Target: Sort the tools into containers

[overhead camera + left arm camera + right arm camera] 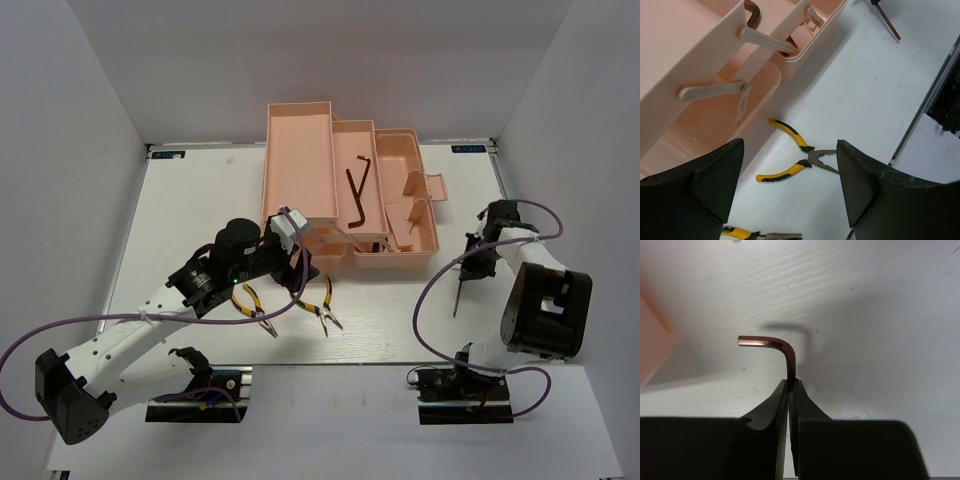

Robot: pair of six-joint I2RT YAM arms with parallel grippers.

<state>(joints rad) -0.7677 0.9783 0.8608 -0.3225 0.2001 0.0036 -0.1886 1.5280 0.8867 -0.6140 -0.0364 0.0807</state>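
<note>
- Table (pixel 190 210): white surface with faint wood grain.
- Toolbox (pixel 300 150): salmon-pink, trays folded out, standing beside and beyond the left end effector (pixel 288 225).
- First pliers (pixel 256 308), second pliers (pixel 322 310): yellow-handled, lying flat below that end effector, apart from each other.

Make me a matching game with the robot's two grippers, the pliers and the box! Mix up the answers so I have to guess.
Things:
1 left gripper
2 right gripper
3 yellow pliers
4 toolbox

States:
a lying on the table
b jaws shut on a hex key
c pink, trays folded out
d jaws open, holding nothing

Pairs: 1-d, 2-b, 3-a, 4-c
</note>
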